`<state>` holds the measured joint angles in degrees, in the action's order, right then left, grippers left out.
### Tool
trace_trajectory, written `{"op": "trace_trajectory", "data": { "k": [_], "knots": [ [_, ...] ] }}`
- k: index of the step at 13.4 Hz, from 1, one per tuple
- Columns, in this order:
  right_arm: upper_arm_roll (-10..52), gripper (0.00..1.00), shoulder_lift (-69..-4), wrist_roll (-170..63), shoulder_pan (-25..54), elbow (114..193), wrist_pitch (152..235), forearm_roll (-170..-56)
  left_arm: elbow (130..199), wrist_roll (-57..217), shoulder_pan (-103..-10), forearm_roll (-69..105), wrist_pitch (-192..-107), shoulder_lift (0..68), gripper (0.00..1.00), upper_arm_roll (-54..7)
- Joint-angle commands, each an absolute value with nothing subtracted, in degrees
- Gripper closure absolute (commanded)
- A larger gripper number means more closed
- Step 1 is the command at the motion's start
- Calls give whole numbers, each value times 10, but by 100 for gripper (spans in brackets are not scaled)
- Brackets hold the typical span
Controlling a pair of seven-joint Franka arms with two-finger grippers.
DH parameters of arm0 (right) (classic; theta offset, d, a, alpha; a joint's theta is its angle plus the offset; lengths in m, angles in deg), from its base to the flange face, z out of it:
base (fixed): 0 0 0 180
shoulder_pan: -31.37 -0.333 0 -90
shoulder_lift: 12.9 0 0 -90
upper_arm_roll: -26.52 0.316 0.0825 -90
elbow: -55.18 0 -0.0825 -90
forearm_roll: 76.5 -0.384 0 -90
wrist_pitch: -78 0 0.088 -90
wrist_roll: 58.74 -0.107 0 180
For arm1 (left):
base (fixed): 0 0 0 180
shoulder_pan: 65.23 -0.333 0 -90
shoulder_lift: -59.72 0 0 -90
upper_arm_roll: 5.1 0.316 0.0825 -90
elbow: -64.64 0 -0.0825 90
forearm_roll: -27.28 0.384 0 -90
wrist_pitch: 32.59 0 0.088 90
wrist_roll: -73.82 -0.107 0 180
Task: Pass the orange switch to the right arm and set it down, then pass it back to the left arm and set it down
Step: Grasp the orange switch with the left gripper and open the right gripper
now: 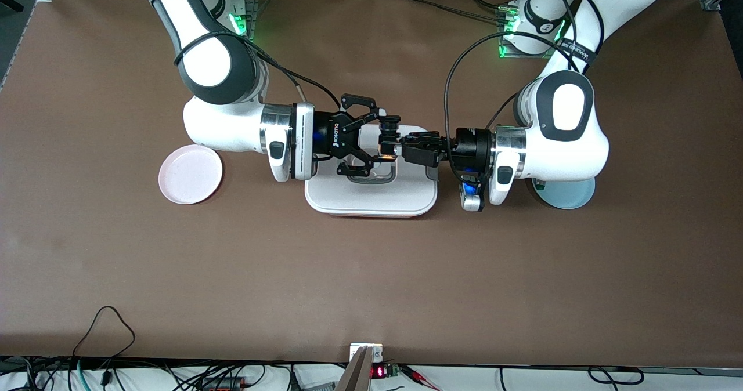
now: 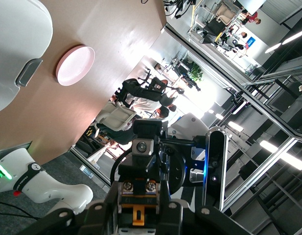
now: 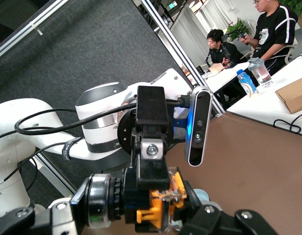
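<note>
The orange switch (image 1: 388, 142) hangs in the air over the white box (image 1: 371, 198), held between both grippers. My right gripper (image 1: 384, 141), reaching in from the right arm's end, is shut on the switch, one fingertip on each side of it. My left gripper (image 1: 400, 147) meets it head-on from the left arm's end and is shut on the switch's other end. In the left wrist view the switch's orange-brown terminals (image 2: 137, 208) sit between the left gripper (image 2: 139, 198) jaws. The right wrist view shows the switch's black body and orange part (image 3: 158, 205) in the right gripper (image 3: 151, 215).
The box (image 2: 13, 54) lies mid-table directly under both hands. A pink plate (image 1: 190, 174) sits toward the right arm's end. A pale blue plate (image 1: 572, 196) lies partly under the left arm's wrist. Cables run along the table edge nearest the front camera.
</note>
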<state>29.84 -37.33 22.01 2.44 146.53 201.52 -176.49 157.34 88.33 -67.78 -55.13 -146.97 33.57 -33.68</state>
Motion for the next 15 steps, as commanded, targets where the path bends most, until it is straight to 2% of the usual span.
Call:
{"op": "trace_trajectory", "data": {
  "k": [1,4,5,6,12,15],
  "knots": [
    [300,65,-369,222,23,1463,2027,-1777,1570,896,-672,-564,-1472,335,100,-335],
    [300,63,-368,221,23,1464,2027,-1777,1569,896,-672,-564,-1472,335,100,-335],
    [300,45,-368,214,23,1464,2026,-1777,1570,896,-672,-564,-1471,335,100,-335],
    [300,0,-365,187,24,1465,2025,-1782,1569,896,-672,-564,-1471,335,100,-335],
    [299,0,-359,145,26,1465,2024,-1779,1570,889,-679,-552,-1463,335,100,-329],
    [295,0,-355,146,64,1474,2013,-1769,1556,863,-685,-395,-1424,336,100,-330]
  ]
}}
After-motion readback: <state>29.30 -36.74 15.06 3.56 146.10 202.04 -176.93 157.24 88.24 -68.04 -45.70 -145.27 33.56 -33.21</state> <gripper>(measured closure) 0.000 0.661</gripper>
